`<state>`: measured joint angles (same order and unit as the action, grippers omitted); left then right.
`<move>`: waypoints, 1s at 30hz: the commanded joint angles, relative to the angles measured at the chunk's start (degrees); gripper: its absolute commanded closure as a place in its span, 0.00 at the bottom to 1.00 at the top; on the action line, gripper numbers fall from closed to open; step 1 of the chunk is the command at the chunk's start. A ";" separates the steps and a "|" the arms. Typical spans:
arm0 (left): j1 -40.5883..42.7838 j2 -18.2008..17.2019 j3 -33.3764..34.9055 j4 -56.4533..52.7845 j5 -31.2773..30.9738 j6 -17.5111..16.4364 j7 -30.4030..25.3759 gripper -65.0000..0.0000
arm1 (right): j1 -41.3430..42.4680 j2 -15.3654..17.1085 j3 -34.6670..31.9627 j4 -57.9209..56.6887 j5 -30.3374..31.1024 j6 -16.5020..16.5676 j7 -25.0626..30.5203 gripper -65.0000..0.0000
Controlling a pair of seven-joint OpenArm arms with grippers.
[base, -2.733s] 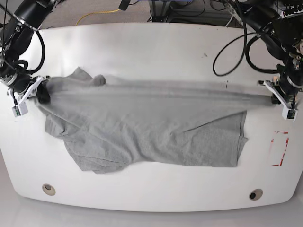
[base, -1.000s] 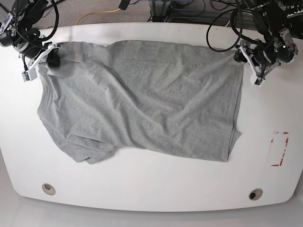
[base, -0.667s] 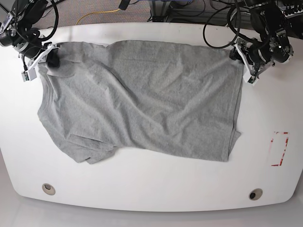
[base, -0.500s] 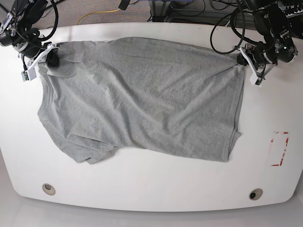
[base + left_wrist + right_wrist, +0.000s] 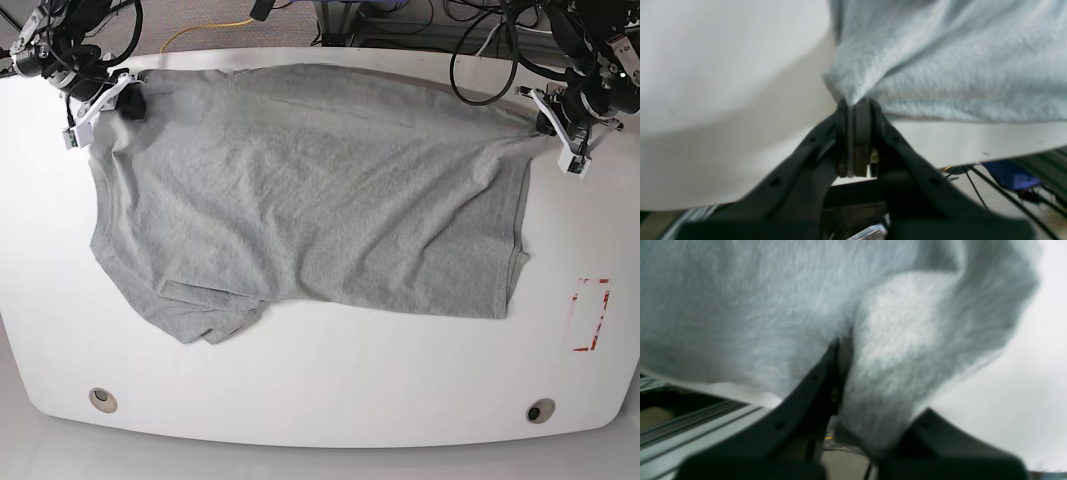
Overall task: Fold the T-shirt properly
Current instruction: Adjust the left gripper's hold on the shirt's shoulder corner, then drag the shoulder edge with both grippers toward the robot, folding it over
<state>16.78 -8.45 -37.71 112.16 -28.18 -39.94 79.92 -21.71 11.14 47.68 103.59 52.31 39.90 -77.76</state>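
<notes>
Fingers first, on the left of the base view: right fingers [image 5: 96, 108] clenched on the far corner of the T-shirt [image 5: 310, 190], at the far edge of the worktop [image 5: 330, 370]. Confirmed close up by the right wrist view: one dark finger [image 5: 820, 380] against a bunched fold of grey cloth [image 5: 913, 340], the other hidden under that fold.

Then the middle: spread plain side up over most of the worktop, no lettering to see. Long axis from left to right, along the line between the two grips. Far edge stretched between them, near the far rim of the worktop. Body lying toward the near side from both grips, with soft wrinkles and a crumpled sleeve part at the near left.

Then the right of the base view: left fingers [image 5: 568, 140] grasping the other far corner. Seen in the left wrist view as pads [image 5: 862, 133] pressed flat together on a small point of cloth [image 5: 940, 66], just at the worktop rim.

Judged from this: each arm equally close to its own corner, none nearer to the whole. For the coming move, everything free lies nearward, so probably both corners let go soon, still near the far edge.
</notes>
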 commanded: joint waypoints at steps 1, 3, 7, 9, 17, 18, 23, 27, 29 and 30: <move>2.17 -1.09 -0.48 2.52 0.01 -0.06 0.08 0.98 | -1.71 0.78 0.45 0.98 4.34 0.10 0.96 1.00; 3.93 -2.23 -2.24 2.70 0.01 -0.06 0.08 0.98 | -3.30 0.78 0.45 0.89 5.40 0.10 0.96 1.00; 4.90 -2.94 -4.44 2.61 -0.08 -0.06 -0.40 0.98 | -4.70 0.69 0.45 0.89 5.66 0.10 0.96 1.00; 4.98 -3.02 -4.79 2.61 -0.08 -0.06 -0.58 0.98 | -5.49 0.69 0.45 0.89 5.66 0.10 0.96 1.00; -1.17 -2.67 -5.93 2.61 0.27 -0.06 -0.49 0.98 | -5.76 0.69 0.45 0.89 5.66 0.10 0.96 1.00; -1.61 -2.67 -6.02 2.61 0.27 -0.06 -0.49 0.98 | -5.76 0.78 0.54 0.89 5.66 0.10 0.96 1.00; -5.92 -2.59 -6.73 2.43 0.36 -0.06 -0.49 0.98 | -3.56 0.78 3.62 0.89 5.66 0.10 0.96 1.00; -8.03 -2.76 -6.64 -0.20 0.36 -0.06 -0.49 0.98 | -0.57 1.04 3.62 0.80 5.49 0.10 0.96 1.00; -8.12 -2.85 -6.46 -1.35 0.36 -0.06 -0.58 0.98 | 1.01 1.13 3.53 0.72 5.22 0.10 0.96 1.00; -8.64 -2.85 -6.37 -1.79 0.36 -0.06 -0.58 0.98 | 1.80 1.13 3.44 0.28 5.22 0.10 0.96 1.00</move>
<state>8.49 -10.26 -43.79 110.45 -28.40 -39.94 79.44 -20.21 11.14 50.54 103.44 57.28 39.92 -77.34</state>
